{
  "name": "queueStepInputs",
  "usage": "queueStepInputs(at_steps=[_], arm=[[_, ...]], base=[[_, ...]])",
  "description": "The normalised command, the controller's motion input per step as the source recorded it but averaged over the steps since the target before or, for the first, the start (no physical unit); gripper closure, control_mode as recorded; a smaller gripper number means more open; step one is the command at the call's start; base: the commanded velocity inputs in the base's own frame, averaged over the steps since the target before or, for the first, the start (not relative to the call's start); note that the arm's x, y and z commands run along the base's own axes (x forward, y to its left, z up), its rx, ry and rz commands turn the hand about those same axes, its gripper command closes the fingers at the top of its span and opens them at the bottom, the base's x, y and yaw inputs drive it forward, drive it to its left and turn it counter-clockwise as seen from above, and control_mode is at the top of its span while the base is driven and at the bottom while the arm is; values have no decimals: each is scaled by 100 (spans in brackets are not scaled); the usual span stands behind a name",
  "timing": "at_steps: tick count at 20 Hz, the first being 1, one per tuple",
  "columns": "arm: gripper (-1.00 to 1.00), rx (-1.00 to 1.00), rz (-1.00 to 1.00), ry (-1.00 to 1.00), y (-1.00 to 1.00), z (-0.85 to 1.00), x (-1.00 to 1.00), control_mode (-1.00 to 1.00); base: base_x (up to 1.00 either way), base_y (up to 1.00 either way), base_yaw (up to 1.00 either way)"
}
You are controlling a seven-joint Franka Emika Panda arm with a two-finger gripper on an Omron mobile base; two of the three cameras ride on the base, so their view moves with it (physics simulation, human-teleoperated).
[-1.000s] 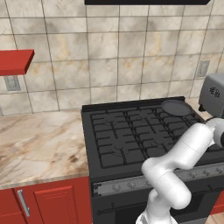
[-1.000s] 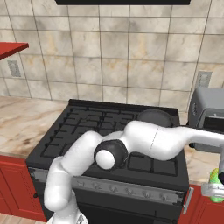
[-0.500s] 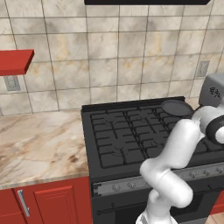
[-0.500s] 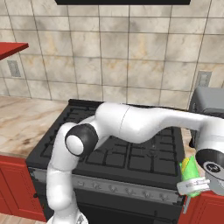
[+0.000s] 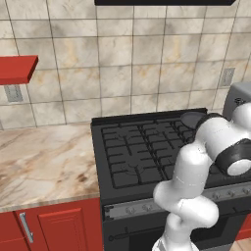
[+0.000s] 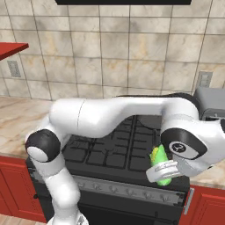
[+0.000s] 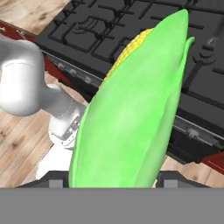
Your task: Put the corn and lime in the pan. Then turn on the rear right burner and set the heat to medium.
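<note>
The pan (image 5: 192,119) at the back of the stove (image 5: 142,152) is half hidden behind the arm. The corn (image 7: 131,113) covers the fingertips — its lower end is hidden behind the gripper's grey body.

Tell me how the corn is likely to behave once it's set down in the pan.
The corn is long and rounded, so it may well roll once released. It looks stiff: it holds straight in the gripper without sagging. Its smooth green husk could be a little slippery, so a firm grip seems wise.
</note>
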Motion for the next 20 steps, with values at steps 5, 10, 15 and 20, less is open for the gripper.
queueStepInputs(at_steps=[5, 10, 15, 20], arm=[[100, -12, -9, 2, 99, 24, 4, -100], [100, -9, -32, 9, 79, 43, 11, -100], [100, -7, -41, 19, 62, 36, 43, -100], [100, -6, -34, 22, 69, 5, 81, -100]], base=[[0, 0, 0], [0, 0, 0], [0, 0, 0], [0, 0, 0]])
